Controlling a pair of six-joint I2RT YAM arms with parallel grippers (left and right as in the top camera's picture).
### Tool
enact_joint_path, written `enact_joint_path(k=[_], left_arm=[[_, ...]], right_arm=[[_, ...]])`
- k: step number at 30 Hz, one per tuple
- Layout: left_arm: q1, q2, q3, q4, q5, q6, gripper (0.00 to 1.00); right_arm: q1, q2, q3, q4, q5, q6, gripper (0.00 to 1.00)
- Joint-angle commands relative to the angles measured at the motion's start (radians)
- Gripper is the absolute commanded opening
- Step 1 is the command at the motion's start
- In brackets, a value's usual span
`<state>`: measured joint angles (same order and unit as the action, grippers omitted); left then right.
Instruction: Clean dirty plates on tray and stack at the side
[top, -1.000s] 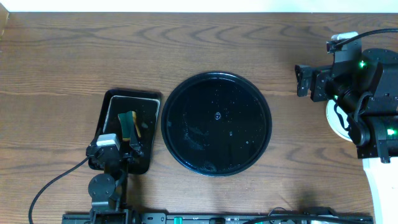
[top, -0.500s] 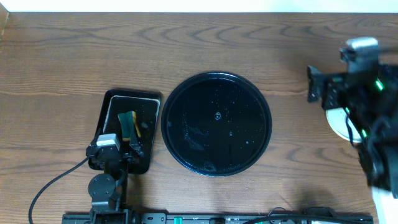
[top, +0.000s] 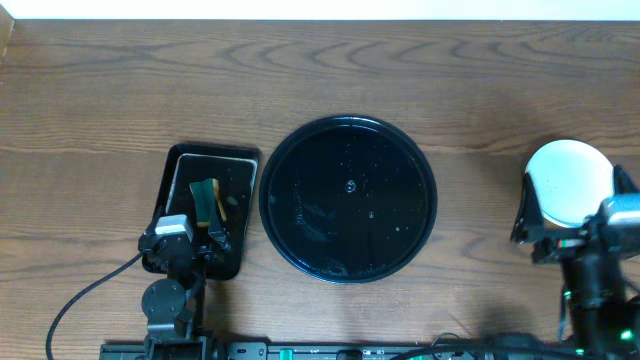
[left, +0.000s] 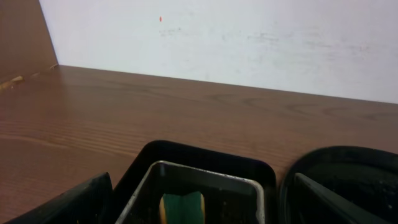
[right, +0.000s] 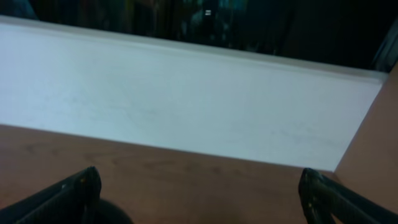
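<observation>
Overhead: green sponge (top: 205, 198) in the rectangular tray (top: 215, 152); left claw (left: 199, 208) and right claw (right: 199, 199) gape open.

1. The scene is filled by a dark brown wooden table (top: 130, 90) with wavy grain.
2. Its far edge is met by a plain white wall (left: 249, 43).
3. A dark area (right: 155, 18) is seen above the wall from the right wrist.

Looks like a robot lab: bare wooden table (top: 120, 90), plain white wall (left: 249, 43), cabled arms (top: 168, 300).
</observation>
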<state>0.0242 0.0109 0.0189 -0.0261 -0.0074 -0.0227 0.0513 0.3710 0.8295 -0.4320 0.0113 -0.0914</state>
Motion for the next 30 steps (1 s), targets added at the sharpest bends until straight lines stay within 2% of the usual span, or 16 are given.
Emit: enact_joint_path(k=[1, 7, 14, 20, 30], left_arm=[[-0.003, -0.007, -0.015, -0.044, -0.037, 0.002, 0.9], [-0.003, -0.007, -0.015, -0.044, -0.037, 0.003, 0.9], [-0.003, -0.007, -0.015, -0.044, -0.037, 0.003, 0.9], [-0.003, -0.007, -0.015, -0.044, -0.037, 0.003, 0.9], [-0.003, -0.007, -0.015, -0.044, -0.037, 0.003, 0.9]], right_arm=[[0.002, -0.088, -0.132, 0.055, 0.014, 0.01, 0.99], [0.002, -0.216, -0.384, 0.207, -0.002, 0.057, 0.99], [0.002, -0.323, -0.575, 0.299, -0.025, 0.047, 0.99], [0.003, -0.366, -0.655, 0.321, -0.098, -0.05, 0.99], [0.003, -0.366, -0.716, 0.328, -0.099, -0.075, 0.99]])
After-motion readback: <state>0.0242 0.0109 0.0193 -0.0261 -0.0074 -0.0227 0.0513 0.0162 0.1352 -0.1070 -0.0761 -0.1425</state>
